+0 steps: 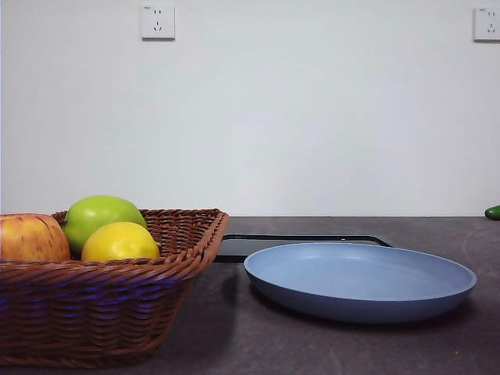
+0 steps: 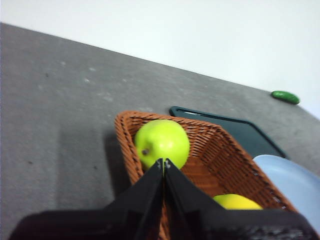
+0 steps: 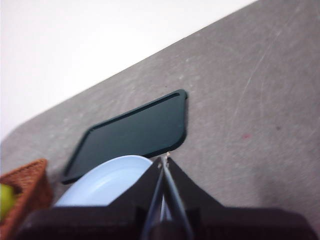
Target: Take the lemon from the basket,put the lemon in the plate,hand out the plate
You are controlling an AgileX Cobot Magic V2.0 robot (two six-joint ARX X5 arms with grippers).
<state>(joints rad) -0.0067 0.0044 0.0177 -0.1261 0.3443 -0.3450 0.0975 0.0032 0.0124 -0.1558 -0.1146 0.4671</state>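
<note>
Front view has no arm in it at all, just the stuff on the dark grey tabletop. The lemon sits in the wicker basket on the left, a little apart from the green apple behind it, with a red-yellow apple next to both. The blue plate is just beside the basket on the right with nothing on it, and a flat black tray lies behind the plate. Tiny green thing way off at the far right edge, a cucumber by the look of it.

Left wrist view: the left tool hangs over the basket with its two black jaws pressed together, tips lined up in front of the green apple. The lemon is only partly visible past one jaw, close to the tool but not touching it, nearer the plate side of the basket.

Right wrist view: the right tool is also pressed together, holding nothing, hovering above the plate's rim near the tray corner. No lemon visible there.
</note>
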